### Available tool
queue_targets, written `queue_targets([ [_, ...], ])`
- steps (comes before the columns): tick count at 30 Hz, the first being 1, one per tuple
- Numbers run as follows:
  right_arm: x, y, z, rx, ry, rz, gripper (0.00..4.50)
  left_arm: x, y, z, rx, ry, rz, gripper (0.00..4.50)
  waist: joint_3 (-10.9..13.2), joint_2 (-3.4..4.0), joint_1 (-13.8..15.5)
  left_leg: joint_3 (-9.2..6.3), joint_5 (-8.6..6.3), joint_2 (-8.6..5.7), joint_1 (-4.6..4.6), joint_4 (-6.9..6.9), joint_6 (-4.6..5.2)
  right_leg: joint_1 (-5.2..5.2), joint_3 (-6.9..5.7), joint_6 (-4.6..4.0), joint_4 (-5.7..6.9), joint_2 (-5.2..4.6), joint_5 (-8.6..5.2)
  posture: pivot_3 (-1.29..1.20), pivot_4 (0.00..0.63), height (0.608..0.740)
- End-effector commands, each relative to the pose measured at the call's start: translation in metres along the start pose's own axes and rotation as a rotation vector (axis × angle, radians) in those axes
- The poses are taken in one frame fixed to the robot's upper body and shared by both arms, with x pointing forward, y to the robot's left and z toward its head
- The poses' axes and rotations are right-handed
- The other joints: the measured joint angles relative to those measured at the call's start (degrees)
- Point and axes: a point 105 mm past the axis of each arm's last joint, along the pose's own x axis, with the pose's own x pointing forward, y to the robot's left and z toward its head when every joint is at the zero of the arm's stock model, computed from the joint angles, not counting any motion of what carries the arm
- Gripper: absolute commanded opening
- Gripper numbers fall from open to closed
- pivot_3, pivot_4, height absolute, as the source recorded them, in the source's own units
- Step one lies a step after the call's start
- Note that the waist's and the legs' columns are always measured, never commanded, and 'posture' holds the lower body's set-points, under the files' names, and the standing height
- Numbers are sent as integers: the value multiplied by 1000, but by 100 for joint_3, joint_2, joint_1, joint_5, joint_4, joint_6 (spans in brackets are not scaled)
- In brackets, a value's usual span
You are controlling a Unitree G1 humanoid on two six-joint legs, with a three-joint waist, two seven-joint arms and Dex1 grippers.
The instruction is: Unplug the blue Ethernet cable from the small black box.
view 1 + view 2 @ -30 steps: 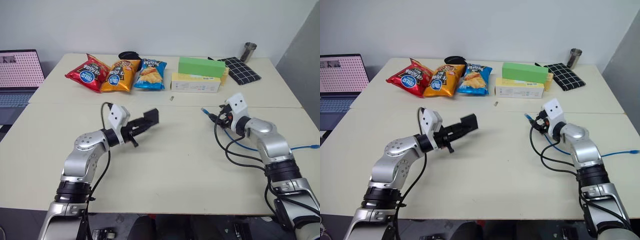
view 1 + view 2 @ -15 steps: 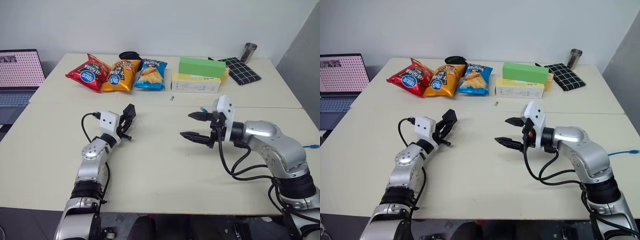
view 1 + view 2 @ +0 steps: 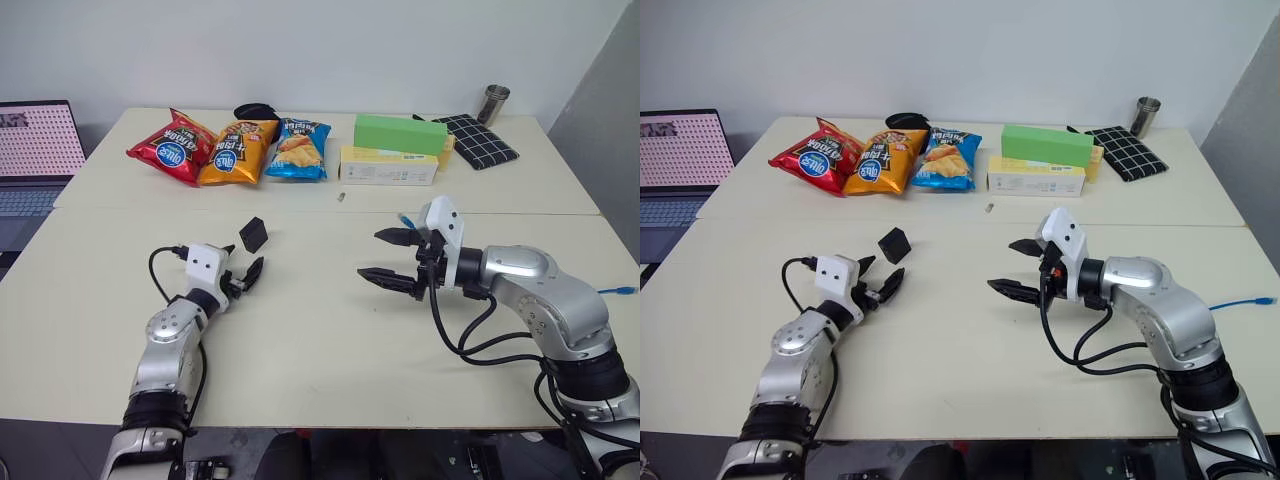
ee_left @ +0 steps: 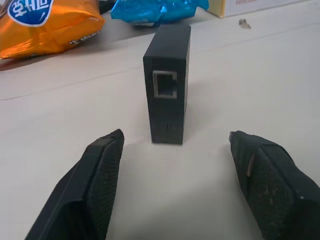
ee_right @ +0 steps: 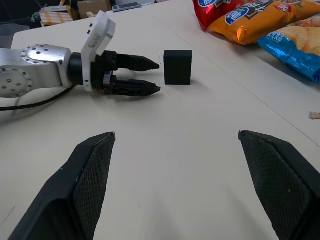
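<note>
Black box point(image 4: 167, 92) stands on edge ahead of your spread, empty left gripper point(image 4: 180, 187), its port vacant since the plug is out; right gripper point(image 3: 388, 256) gapes, holding nothing.

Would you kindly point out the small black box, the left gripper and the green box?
small black box point(image 4: 167, 105), left wrist view, port face.
left gripper point(image 3: 243, 276), left eye view, between fingertips.
green box point(image 3: 398, 133), left eye view, front side.

Matte black box point(image 3: 253, 235); red point(image 3: 172, 146), orange point(image 3: 236, 152) and blue point(image 3: 298, 148) chip bags; green box point(image 3: 400, 133) on yellow box point(image 3: 388, 166); black-and-white checkered cloth point(image 3: 480, 140) far right.
</note>
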Motion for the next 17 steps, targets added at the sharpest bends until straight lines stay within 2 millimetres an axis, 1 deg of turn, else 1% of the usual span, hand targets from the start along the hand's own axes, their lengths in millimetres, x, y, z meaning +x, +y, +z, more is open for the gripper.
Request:
queue_targets([
  [1,-17,-6,5,-2,-35,-57,4187,-23,5,22,85,24,-81,3524,-1,-1,-2,-1,0,0,0,0,0,0,0,0,0,0,0,0,150,740],
  [4,-34,-15,3,25,-35,-100,4187,-35,12,32,156,65,-125,3524,1,1,15,0,0,-2,0,-1,1,1,2,0,-1,-1,0,0,150,740],
  [5,-40,-17,1,24,-25,-107,4187,-38,14,39,163,67,-141,3524,1,1,23,0,-1,-3,0,0,2,2,2,0,-2,-2,0,0,150,740],
  [7,-50,-20,-2,21,-6,-119,4187,-43,15,51,174,64,-182,3524,1,1,29,-4,-10,-4,6,1,19,13,-1,0,-6,-3,0,0,150,740],
  [11,-66,-25,-5,15,27,-143,4187,-51,15,70,207,76,-267,3524,2,3,15,-4,-11,-3,7,-5,20,12,-3,0,-10,-1,0,0,150,740],
  [14,-72,-27,-6,15,40,-150,4187,-54,16,80,207,79,-310,3524,3,5,13,-3,-11,-2,7,-6,20,11,-3,0,-9,0,0,0,150,740],
  [17,-73,-28,-8,13,46,-158,4187,-53,14,87,185,66,-337,3524,3,5,14,-4,-11,-2,8,-6,20,12,-2,0,-8,1,0,0,150,740],
])
